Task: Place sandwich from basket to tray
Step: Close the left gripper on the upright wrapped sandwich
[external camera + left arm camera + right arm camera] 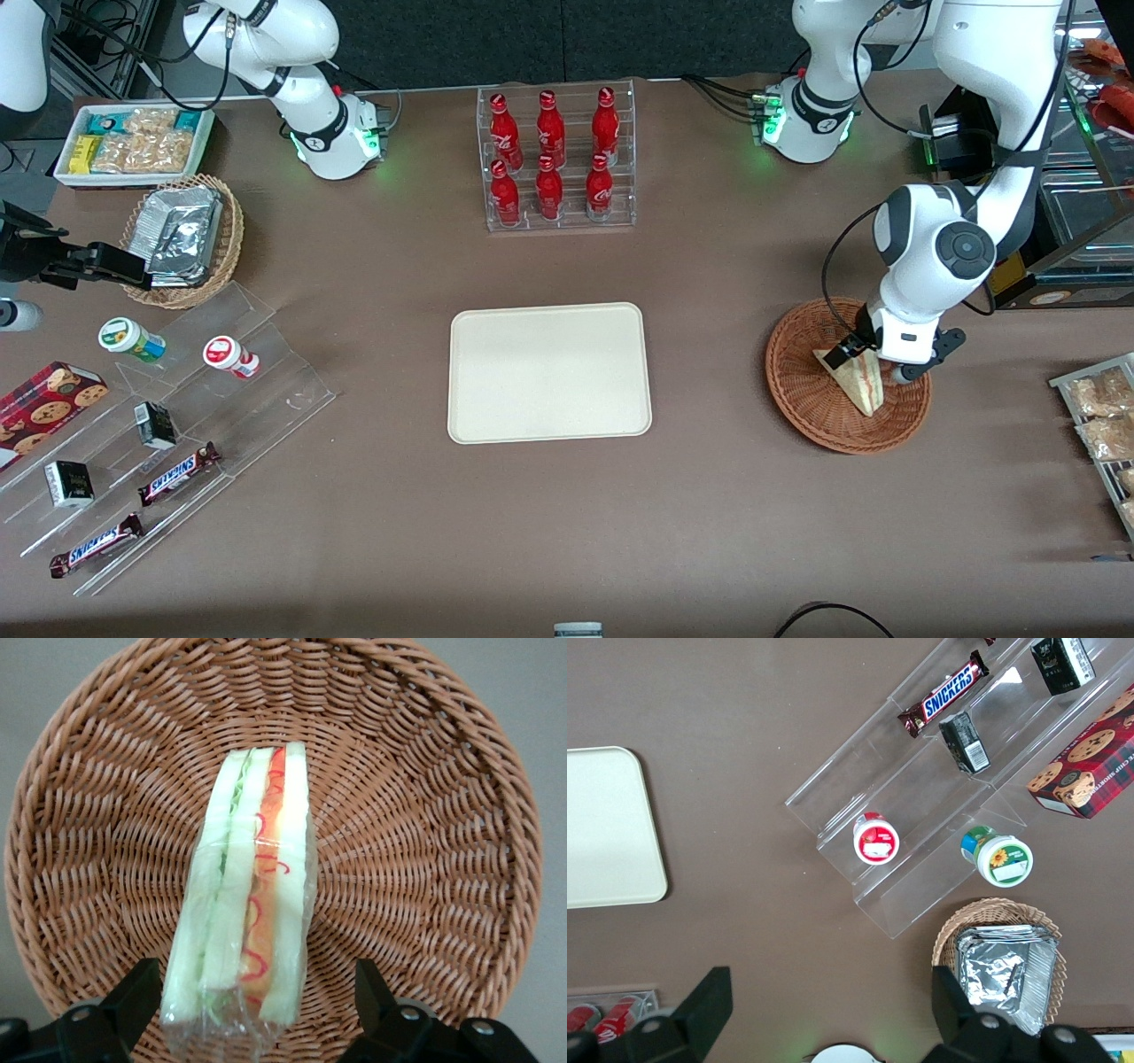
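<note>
Right then, the gripper (257,1010) hung open over the basket (425,815), fingers (133,997) straddling the sandwich (252,895), gripping nothing, its long axis running straight out from the jaws.

Reddish-brown woven basket (819,416), cream tray (549,372)

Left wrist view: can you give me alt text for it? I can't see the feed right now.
A wrapped sandwich lies in a round wicker basket, cut edge up, showing green, red and orange filling. The gripper hangs just above it, jaws open, one on each side of the sandwich and not touching it.
</note>
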Motion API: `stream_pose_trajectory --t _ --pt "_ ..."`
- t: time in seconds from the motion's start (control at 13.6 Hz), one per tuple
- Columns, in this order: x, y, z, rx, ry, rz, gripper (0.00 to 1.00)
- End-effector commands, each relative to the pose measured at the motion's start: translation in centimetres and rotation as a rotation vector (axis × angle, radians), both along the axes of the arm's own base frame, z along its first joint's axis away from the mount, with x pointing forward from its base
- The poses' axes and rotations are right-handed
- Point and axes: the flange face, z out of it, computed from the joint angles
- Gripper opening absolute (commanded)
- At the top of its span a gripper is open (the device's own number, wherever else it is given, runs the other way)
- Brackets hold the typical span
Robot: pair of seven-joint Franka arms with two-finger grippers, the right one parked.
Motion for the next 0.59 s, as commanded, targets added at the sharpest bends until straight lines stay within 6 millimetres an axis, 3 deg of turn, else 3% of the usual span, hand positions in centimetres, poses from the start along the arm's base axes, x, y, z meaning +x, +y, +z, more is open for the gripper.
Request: stream_pose_trajectory --t 0.0,0.15,0.22,0.37,0.44,0.51 --pt "0.3 0.0 -0.8 0.01 -0.008 0.001 0.69" --pt "0.6 0.1 -0.3 0.01 -0.017 -0.002 0.55" --pt "0.6 0.1 -0.3 0.01 -0.019 -0.003 0.44" --pt "0.6 0.1 -0.2 0.01 -0.019 -0.006 0.1" --pt "0.7 0.1 0.0 0.017 -0.021 -0.015 0.03" --pt "0.8 0.0 0.3 0.023 -0.024 -0.025 0.02"
